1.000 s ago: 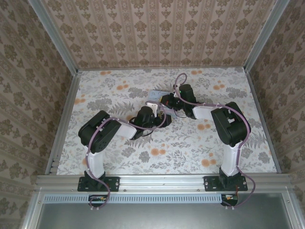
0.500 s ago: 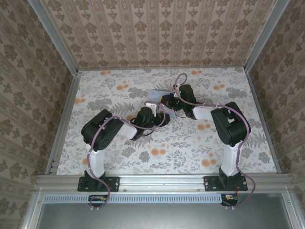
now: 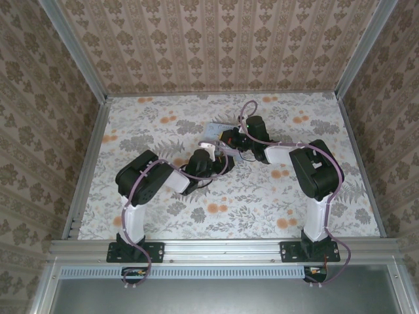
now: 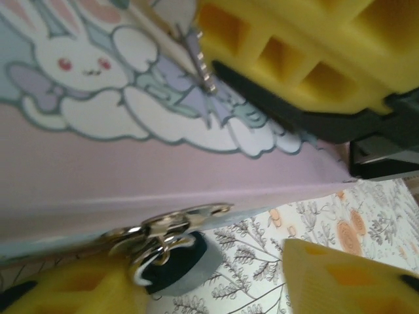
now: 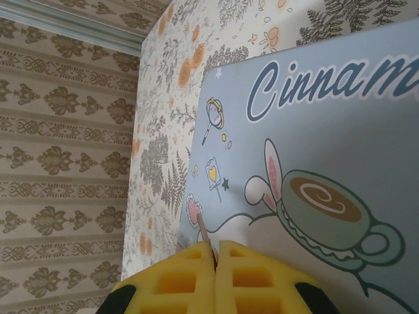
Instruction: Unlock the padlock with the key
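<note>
From where I'm standing, everything is crowding around the light blue cartoon tin (image 3: 218, 128) in the middle of the flowered desk (image 3: 163, 216). On the tin's near side, the left end effector (image 4: 206, 256) is reaching in low with its jaws standing partway apart. Between them the little dark bluish padlock (image 4: 177, 267) is hanging from the metal hasp (image 4: 167, 227) at the tin's lower edge. It is sitting right against one yellow finger and well clear of the other, so it is being bracketed rather than gripped. My guess is that this arm is there to steady the lock, since a lock dangling loose off the tin would swing away from anything pushed at it.

Further back, over the tin's printed side, the right end effector (image 5: 215, 258) is pinching the key (image 4: 200, 60) between tightly closed pads. The toothed blade is poking out free, which is what it needs for going into a lock. It is sitting above the padlock and apart from it. I cannot tell which way the keyhole is facing, so lining the two up looks like the delicate part
</note>
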Controlling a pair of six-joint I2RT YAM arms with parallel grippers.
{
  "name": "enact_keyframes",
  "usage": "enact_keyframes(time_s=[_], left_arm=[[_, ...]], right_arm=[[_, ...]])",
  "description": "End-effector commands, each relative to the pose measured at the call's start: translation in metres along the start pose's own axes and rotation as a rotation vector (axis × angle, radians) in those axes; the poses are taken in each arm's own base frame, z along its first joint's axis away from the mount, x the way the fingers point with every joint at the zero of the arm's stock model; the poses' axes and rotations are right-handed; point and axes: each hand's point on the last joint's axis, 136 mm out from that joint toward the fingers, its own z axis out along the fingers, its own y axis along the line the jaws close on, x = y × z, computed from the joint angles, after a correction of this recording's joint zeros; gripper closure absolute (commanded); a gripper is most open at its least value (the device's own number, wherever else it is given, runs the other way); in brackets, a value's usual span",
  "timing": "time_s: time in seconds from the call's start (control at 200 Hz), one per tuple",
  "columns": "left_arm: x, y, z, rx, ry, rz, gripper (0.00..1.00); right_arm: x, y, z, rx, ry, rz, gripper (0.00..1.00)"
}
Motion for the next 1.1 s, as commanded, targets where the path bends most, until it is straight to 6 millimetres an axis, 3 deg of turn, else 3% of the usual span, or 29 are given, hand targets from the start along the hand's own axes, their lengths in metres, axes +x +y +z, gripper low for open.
enact_keyframes(time_s=[0.0,0.1,0.22,0.36,0.66,1.095], left_arm=[[0.019,0.001,0.006,-0.004,0.056,-0.018,0.52],[0.017,0.000,0.005,0.006,0.040,-0.025,0.55],[0.014,-0.005,0.003,0.032,0.022,-0.030,0.45],[0.013,-0.009,0.002,0.049,0.021,-0.032,0.44],[0.010,-0.006,0.003,0.037,0.010,-0.044,0.55],[0.004,0.006,0.001,0.014,-0.013,-0.062,0.61]], right_arm=[[0.032,-0.036,0.011,0.088,0.083,0.063,1.00],[0.032,-0.037,0.011,0.092,0.083,0.067,1.00],[0.033,-0.037,0.012,0.090,0.085,0.066,1.00],[0.034,-0.036,0.013,0.088,0.086,0.066,1.00],[0.035,-0.037,0.013,0.088,0.087,0.070,1.00],[0.036,-0.038,0.012,0.088,0.087,0.069,1.00]])
